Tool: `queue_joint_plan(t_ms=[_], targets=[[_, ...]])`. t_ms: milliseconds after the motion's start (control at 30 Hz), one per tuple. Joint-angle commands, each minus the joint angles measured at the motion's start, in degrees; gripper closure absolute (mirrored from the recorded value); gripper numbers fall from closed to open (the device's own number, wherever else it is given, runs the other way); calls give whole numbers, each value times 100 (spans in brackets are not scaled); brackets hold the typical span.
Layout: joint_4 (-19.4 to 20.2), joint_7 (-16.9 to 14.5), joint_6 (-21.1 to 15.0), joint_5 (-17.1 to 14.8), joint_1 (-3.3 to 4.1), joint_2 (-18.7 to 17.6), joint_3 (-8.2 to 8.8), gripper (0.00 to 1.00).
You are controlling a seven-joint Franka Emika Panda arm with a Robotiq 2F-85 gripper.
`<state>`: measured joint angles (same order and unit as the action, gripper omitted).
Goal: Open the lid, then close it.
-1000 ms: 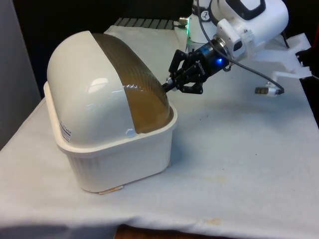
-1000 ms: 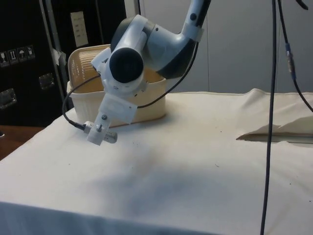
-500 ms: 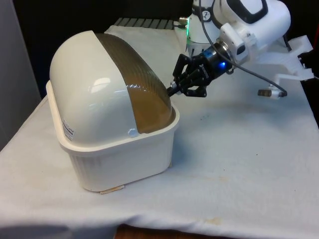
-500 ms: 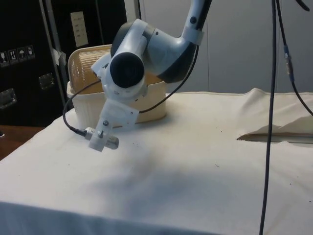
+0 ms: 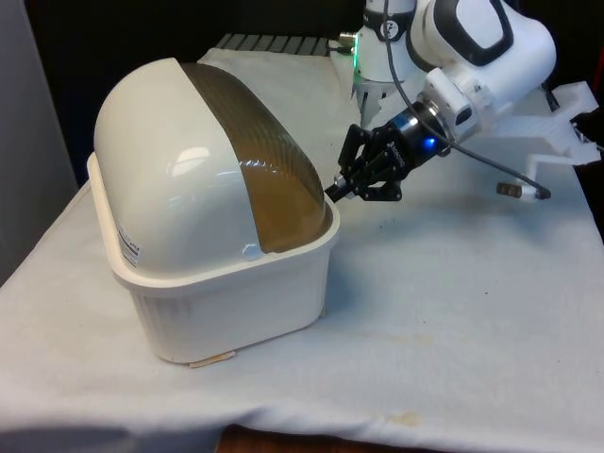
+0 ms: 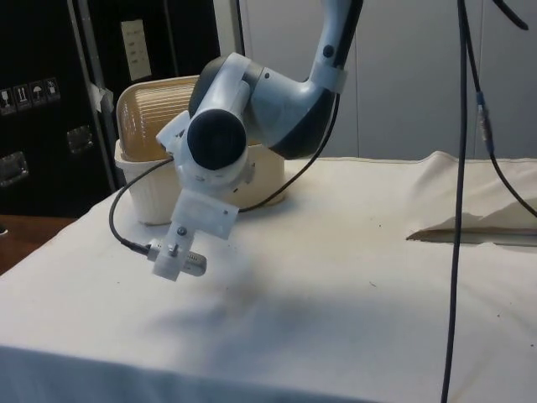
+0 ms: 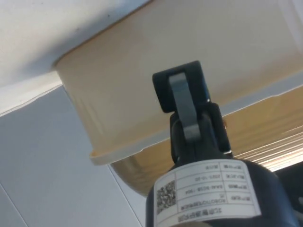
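A cream bread box [image 5: 236, 302] stands on the front view's left, with a white domed hood and a brown ribbed roll lid [image 5: 255, 142] pulled down to the rim. My gripper [image 5: 332, 192] is shut, its tips against the lid's lower edge at the box's far rim. In the wrist view the gripper [image 7: 182, 101] lies against the box's cream wall [image 7: 118, 90], with the ribbed lid [image 7: 270, 144] beside it. In the side view the bread box [image 6: 147, 189] stands behind my arm, which hides the fingers.
White cloth [image 5: 453, 302] covers the table on the front view's right of the box. A raised fold in the cloth [image 6: 470, 222] lies at the side view's right, and a black cable [image 6: 457, 210] hangs down in front of it.
My gripper has slid down the lid's curve towards the box's rim and a little to the front view's right. The box shifted slightly at first and now stays put.
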<state>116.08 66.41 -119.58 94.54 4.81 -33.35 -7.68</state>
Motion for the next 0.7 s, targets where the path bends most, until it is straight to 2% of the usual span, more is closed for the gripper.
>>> queue_joint_plan(t_ms=[0, 133, 167, 200, 433, 467, 500, 667], targets=[[34, -57, -69, -74, -29, 29, -29, 100], [74, -183, -80, -155, -52, 160, -29, 100], [11, -74, -6, -69, -6, 69, -6, 100], [86, -218, -80, -172, -57, 195, -29, 100], [160, -464, -86, -361, -63, 458, -29, 100], [126, -384, -6, -298, -23, 418, -6, 100], [160, -493, -86, -390, -63, 481, -29, 100], [143, -584, -97, -487, -63, 521, -17, 100]])
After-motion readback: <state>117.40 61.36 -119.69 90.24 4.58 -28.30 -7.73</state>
